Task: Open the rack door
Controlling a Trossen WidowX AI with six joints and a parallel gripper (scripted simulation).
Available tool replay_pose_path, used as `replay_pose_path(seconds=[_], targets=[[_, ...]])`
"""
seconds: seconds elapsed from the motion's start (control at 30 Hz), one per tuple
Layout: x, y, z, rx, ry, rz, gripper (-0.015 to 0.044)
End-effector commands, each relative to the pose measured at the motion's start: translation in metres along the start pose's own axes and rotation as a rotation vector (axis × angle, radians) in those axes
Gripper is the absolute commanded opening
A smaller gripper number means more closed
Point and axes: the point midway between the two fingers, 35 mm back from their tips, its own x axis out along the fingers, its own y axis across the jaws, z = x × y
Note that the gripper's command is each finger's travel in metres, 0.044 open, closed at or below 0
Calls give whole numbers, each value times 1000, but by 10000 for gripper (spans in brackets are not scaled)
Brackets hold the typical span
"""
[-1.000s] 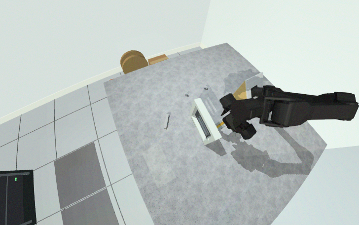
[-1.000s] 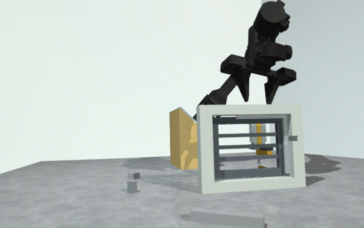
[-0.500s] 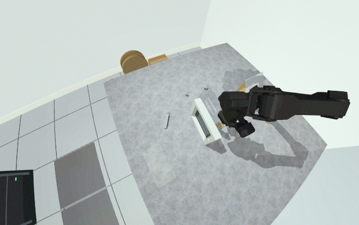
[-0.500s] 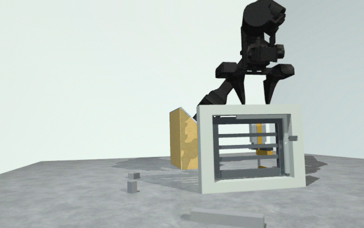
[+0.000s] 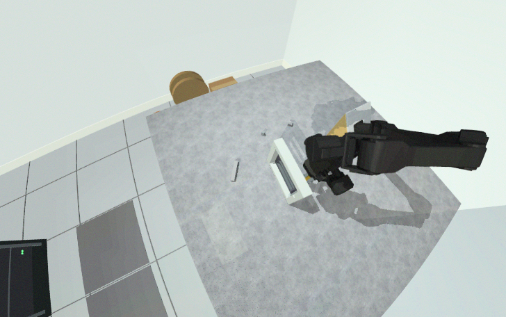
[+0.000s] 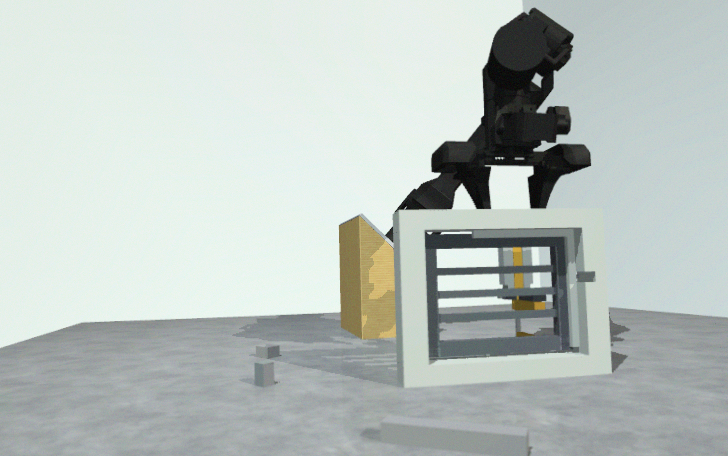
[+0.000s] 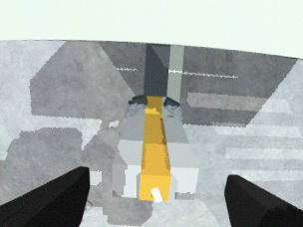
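Observation:
The white frame (image 5: pixel 295 169) (image 6: pixel 599 322) (image 7: pixel 150 20) stands upright on the table. The dark grey barred door (image 6: pixel 431 300) sits inside it and looks shut. The yellow upright handle (image 5: pixel 308 178) (image 6: pixel 517 264) (image 7: pixel 153 144) is on the door's arm side, with pale grey parts beside it. My gripper (image 6: pixel 510 206) (image 7: pixel 158 181) is open and points down above the handle, on the arm side of the frame. In the wrist view the handle lies between the two spread fingers, lower than the tips. The top view hides the fingertips behind the wrist.
A wooden block (image 5: pixel 338 126) (image 6: pixel 351 273) with a slanted top stands beside the frame, near the arm. On the frame's other side lie a grey bar (image 5: pixel 234 170) (image 6: pixel 453 432) and two small grey blocks, one nearer (image 5: pixel 263 133) (image 6: pixel 264 374) and one farther (image 5: pixel 290 124) (image 6: pixel 267 351).

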Motion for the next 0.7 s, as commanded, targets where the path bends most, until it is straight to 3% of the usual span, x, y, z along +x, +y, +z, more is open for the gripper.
replay_pose_path(seconds=[0.0, 0.67], targets=[[8, 1, 0, 2, -2, 6, 292], [41, 2, -1, 2, -2, 9, 292]])
